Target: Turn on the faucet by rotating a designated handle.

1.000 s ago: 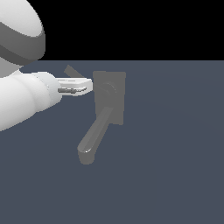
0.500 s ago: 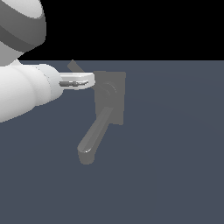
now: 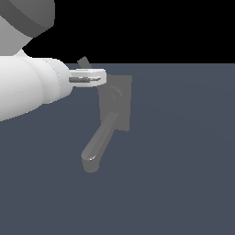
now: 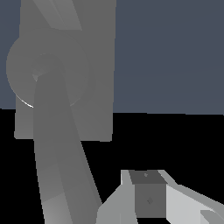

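Here the gripper (image 3: 102, 77) is held just beside the faucet (image 3: 115, 103) — pushing its handle (image 3: 84, 62) round — jaw state cannot be told.

A fat, smooth white arm link (image 3: 27, 89) with a rounded, glossy shell fills the exterior view's left, and above it sits a bulbous pale grey joint housing (image 3: 25, 18) crossed by a darker grey band. The arm tapers to a slim white two-fingered gripper (image 3: 98, 77) with a dark strip along it, perhaps the finger pads. Up close, a finger (image 4: 148, 197) looks blocky, light grey with a darker square face.
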Controlling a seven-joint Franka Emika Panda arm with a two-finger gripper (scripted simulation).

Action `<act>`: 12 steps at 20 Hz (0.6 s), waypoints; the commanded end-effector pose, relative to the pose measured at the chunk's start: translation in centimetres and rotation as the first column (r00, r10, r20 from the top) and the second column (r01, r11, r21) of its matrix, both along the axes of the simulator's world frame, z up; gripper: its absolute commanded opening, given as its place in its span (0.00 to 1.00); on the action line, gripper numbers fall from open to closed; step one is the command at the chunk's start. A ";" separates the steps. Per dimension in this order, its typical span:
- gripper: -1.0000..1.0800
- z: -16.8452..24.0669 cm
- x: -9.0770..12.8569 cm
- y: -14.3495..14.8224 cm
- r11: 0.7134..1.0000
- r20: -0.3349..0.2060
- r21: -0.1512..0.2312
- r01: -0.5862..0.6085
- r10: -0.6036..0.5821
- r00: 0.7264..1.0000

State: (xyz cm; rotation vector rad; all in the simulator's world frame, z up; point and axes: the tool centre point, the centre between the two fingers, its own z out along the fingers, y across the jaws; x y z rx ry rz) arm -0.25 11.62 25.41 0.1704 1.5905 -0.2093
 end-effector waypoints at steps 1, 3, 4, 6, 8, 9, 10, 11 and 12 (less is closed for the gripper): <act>0.00 1.5 0.2 -0.6 1.000 0.019 0.001 0.000 0.000 1.000; 0.00 2.0 0.1 -1.1 1.000 0.021 0.002 -0.001 0.001 1.000; 0.00 2.3 0.0 -1.3 1.000 0.022 0.002 -0.001 0.001 1.000; 0.00 2.8 -0.1 -1.7 1.000 0.023 0.002 -0.002 0.002 1.000; 0.00 3.3 -0.1 -2.1 1.000 0.025 0.002 -0.002 0.002 1.000; 0.00 3.6 -0.2 -2.4 1.000 0.025 0.002 -0.003 0.002 1.000; 0.00 3.6 -0.2 -2.4 1.000 0.025 0.002 -0.003 0.002 1.000; 0.00 1.9 -0.6 -2.1 1.000 -0.002 0.002 0.000 0.000 1.000; 0.00 2.1 -0.6 -2.4 1.000 -0.001 0.002 0.000 0.000 1.000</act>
